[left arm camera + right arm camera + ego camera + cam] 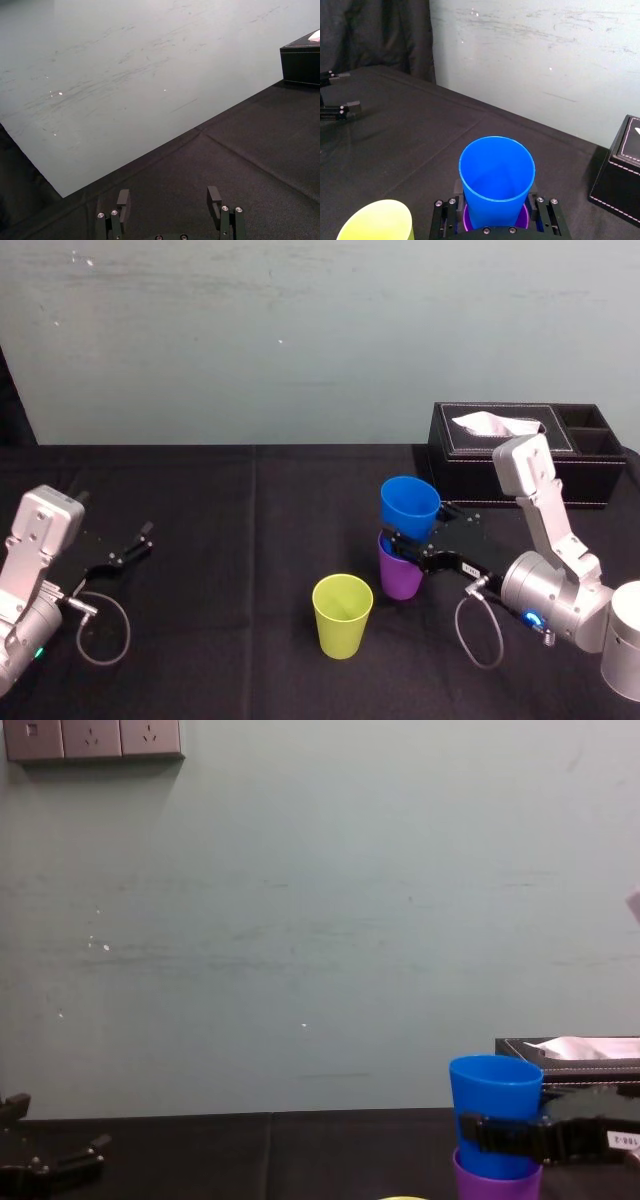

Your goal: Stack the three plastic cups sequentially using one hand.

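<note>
A black-clothed table [230,660] is backed by a pale, scuffed wall [300,340]. The blue cup [409,505] is pinched low by the right gripper [403,543], its base sunk in the purple cup [401,580], whose rim is partly hidden. The yellow-green cup [342,615] is stood just beside. Bare cloth is left toward the left gripper [170,197], held spread at the left.

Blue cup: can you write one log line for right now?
right gripper: shut on blue cup | blue cup: partly inside purple cup | yellow-green cup: standing apart | left gripper: open, parked left
</note>
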You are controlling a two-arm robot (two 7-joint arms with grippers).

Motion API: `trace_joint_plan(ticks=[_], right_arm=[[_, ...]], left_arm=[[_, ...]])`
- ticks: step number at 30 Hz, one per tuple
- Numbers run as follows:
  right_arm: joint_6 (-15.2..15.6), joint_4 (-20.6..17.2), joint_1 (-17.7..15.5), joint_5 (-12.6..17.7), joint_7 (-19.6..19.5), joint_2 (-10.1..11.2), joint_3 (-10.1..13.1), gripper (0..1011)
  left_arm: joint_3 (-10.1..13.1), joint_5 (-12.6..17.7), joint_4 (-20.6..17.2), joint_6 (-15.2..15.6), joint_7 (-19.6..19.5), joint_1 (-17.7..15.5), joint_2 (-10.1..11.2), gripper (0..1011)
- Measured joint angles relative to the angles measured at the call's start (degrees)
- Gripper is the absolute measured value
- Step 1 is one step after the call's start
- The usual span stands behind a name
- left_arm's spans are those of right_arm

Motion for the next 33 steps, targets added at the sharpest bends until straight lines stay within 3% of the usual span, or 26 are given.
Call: trace_joint_plan(ticks=[28,33], right_arm=[[-0.56,1.61,0.07,-1.73,0.18,-0.78,-0.18,712],[-0.54,1.6,0.07,-1.67,0.18,-0.76,-0.18,836]], left_arm=[[0.0,0.0,0.0,0.0,0.0,0.0,0.0,1000],[0.0,0.0,0.0,0.0,0.0,0.0,0.0,1000]])
